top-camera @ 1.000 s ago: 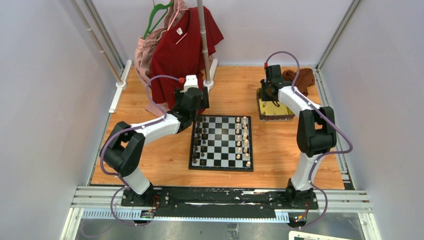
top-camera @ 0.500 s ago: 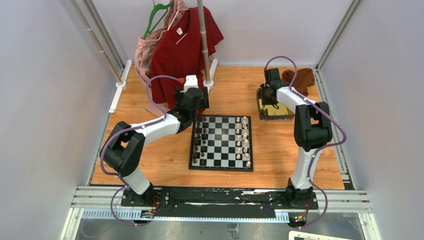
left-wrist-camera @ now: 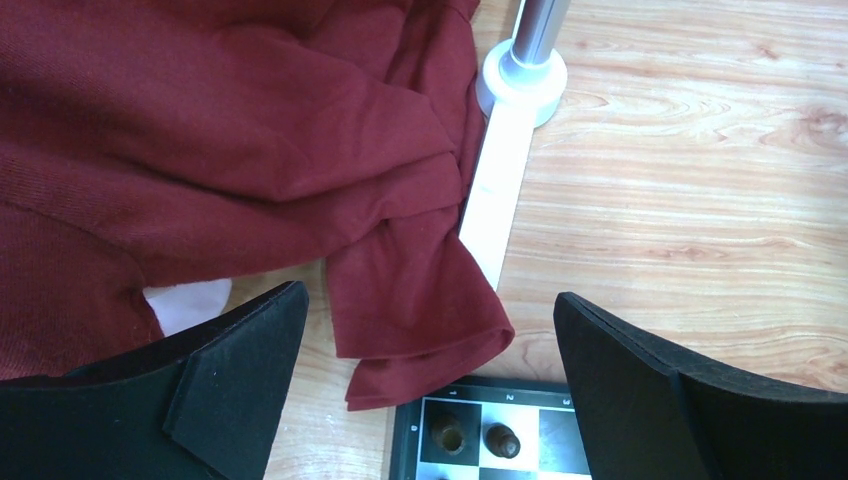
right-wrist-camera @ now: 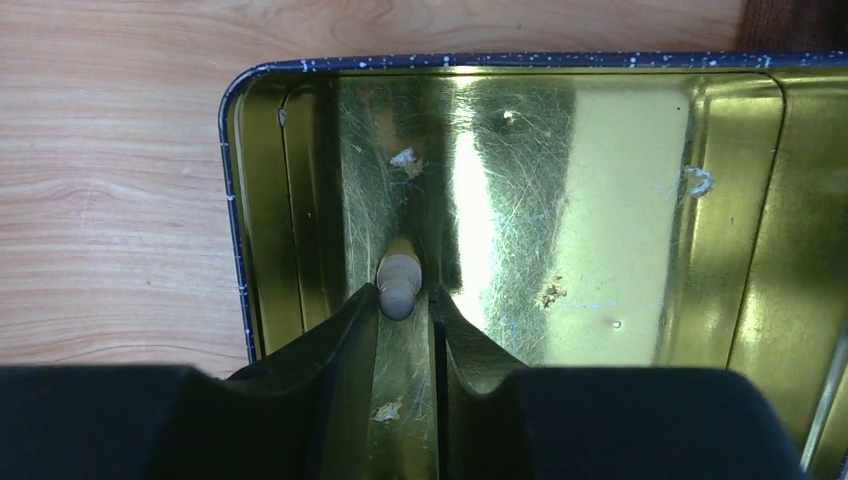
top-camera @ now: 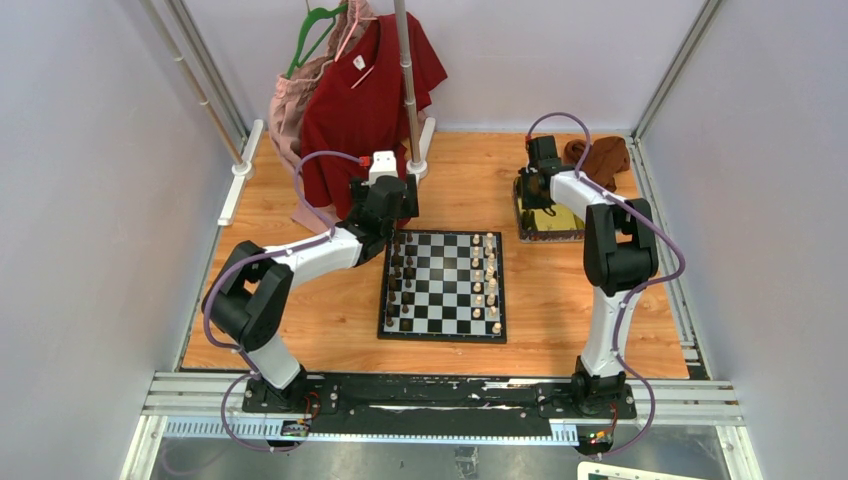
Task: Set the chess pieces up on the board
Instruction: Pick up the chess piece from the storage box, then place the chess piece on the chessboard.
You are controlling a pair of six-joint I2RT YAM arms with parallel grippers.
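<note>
About to be gripped (right claw [right-wrist-camera: 404, 300]): pawn [right-wrist-camera: 398, 283]

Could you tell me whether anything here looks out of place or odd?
Yes: a red shirt hangs down off its rack, and its hem droops to the far corner of the chessboard, right beside two dark pieces. It could snag there.

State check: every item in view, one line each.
Left gripper: open, empty, over the board's far left corner.
Right gripper: closing on a light chess piece inside the tin.
Gold tin: open, otherwise empty.
Board: flat, pieces lined along both sides.
Red shirt: hanging, hem on the table.
</note>
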